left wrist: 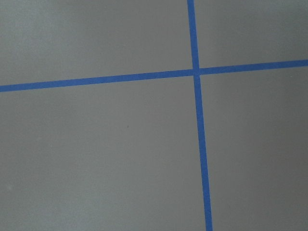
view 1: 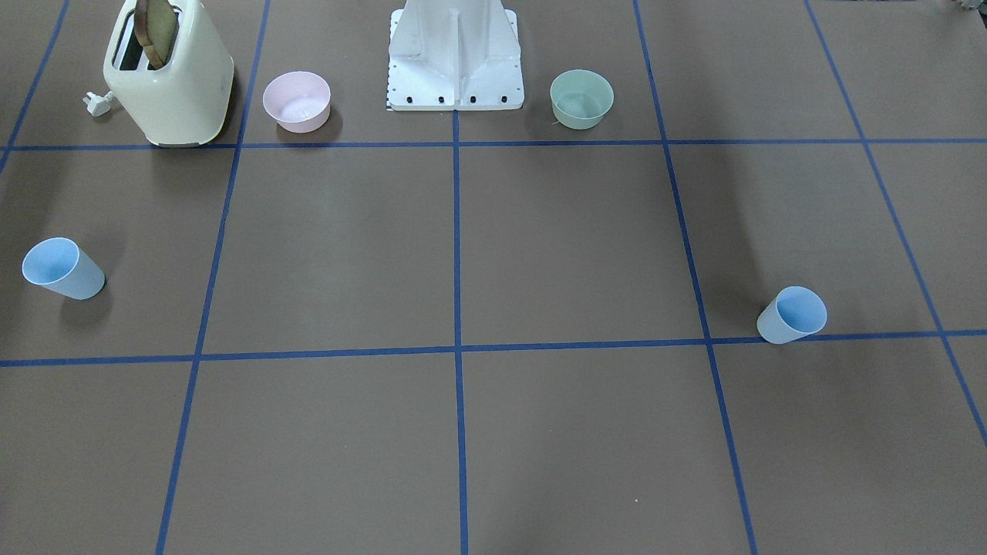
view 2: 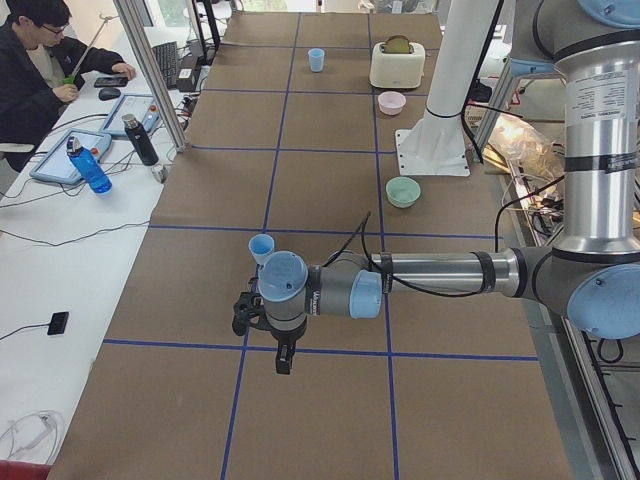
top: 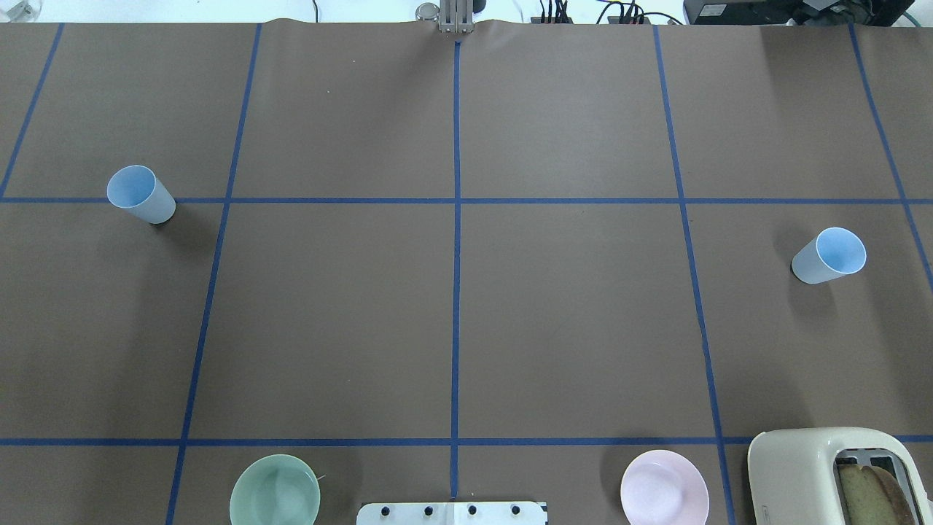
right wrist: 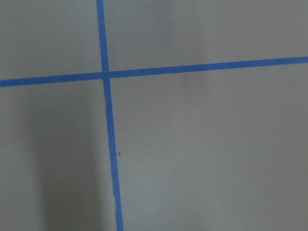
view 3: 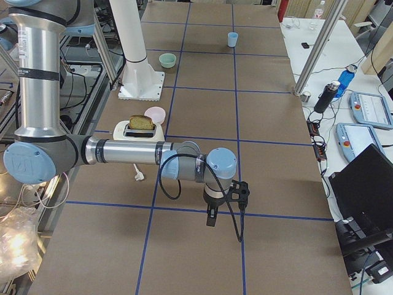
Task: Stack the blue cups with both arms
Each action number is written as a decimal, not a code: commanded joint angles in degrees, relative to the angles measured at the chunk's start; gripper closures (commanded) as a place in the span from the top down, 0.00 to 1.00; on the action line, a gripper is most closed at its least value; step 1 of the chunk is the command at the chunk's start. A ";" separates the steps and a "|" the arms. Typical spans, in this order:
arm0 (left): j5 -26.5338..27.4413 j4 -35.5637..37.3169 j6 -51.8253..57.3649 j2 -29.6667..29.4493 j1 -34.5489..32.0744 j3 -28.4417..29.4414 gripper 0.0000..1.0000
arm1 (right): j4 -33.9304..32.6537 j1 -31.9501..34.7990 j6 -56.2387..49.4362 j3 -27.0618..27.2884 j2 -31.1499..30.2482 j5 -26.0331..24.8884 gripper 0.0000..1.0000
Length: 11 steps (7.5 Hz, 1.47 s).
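Two light-blue cups stand upright and far apart on the brown table. One cup [top: 141, 194] is on my left side and also shows in the front view [view 1: 792, 314] and in the left view [view 2: 261, 248]. The other cup [top: 829, 255] is on my right side and also shows in the front view [view 1: 63, 268]. My left gripper [view 2: 283, 366] hangs above the table just short of the left cup, fingers down; it is open. My right gripper [view 3: 210, 220] hangs likewise over the right side; it is open. Both wrist views show only table and blue tape.
A cream toaster [top: 831, 474] with a bread slice stands near my base on the right, next to a pink bowl [top: 664, 487]. A green bowl [top: 275, 490] is on the left of the white pedestal [view 1: 455, 58]. An operator [view 2: 40, 70] sits at a side desk.
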 commanded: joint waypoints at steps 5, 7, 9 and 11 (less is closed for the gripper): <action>0.35 0.00 -0.09 -0.35 0.97 -1.40 0.98 | 0.09 -0.02 0.00 0.61 0.43 0.00 1.00; 0.17 -0.35 -0.62 -3.24 0.97 -1.93 0.98 | 0.18 -0.02 0.18 2.89 3.49 0.00 1.00; 0.35 -6.54 -0.62 -7.71 0.97 -1.67 0.98 | 0.09 -0.11 0.35 4.56 7.80 0.00 1.00; -0.17 -16.49 -0.70 -10.11 1.32 -0.27 0.98 | 0.09 -0.28 2.79 5.36 8.96 3.48 1.00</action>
